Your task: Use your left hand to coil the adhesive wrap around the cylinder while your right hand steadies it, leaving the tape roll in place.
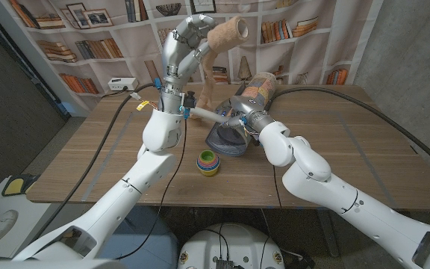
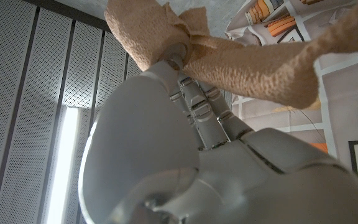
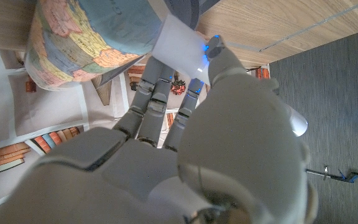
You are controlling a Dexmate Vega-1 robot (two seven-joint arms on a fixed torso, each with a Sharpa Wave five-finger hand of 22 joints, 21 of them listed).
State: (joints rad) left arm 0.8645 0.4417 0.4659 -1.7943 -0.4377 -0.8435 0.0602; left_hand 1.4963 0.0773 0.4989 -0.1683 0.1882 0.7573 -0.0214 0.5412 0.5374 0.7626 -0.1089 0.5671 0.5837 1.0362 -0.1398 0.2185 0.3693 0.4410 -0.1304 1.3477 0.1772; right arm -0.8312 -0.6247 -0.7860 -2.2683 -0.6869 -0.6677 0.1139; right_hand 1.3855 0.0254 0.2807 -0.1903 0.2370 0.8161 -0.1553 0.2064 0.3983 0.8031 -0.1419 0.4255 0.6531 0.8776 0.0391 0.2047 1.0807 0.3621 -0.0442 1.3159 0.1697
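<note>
Left robot hand (image 1: 187,37): raised high above the worktop (image 1: 364,149), fingers closed on the tan tape roll (image 1: 230,31).
Wrap strip (image 1: 209,78): hanging down from the roll.
Right robot hand (image 1: 246,112): fingers against the white cylinder (image 1: 262,88), held above the worktop.

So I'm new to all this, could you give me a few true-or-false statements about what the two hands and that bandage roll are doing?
1. The left hand holds the tan wrap roll raised above the table. True.
2. The right hand holds the white cylinder. True.
3. The wrap roll lies on the table. False: it is held in the air, a strip hanging down from it.
4. The stacked coloured cups sit on top of the cylinder. False: they stand on the table.
</note>
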